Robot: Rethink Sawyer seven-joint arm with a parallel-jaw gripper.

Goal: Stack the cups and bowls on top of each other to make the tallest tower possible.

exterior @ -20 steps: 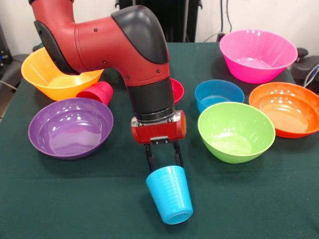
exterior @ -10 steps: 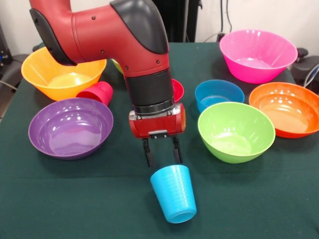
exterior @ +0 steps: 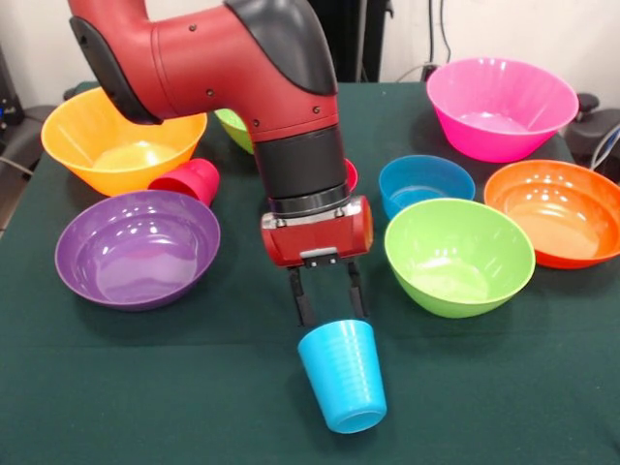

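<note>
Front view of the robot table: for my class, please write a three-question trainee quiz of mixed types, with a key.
1. True or false: the red cup stands upright inside the purple bowl.
2. Multiple choice: the gripper is right above which thing? A) the pink bowl B) the sky-blue cup C) the orange bowl
3. Fill in: the small blue bowl sits just behind the lime green ____.

Key: 1 false, it lies on its side between the purple and yellow-orange bowls; 2 B; 3 bowl.
</note>
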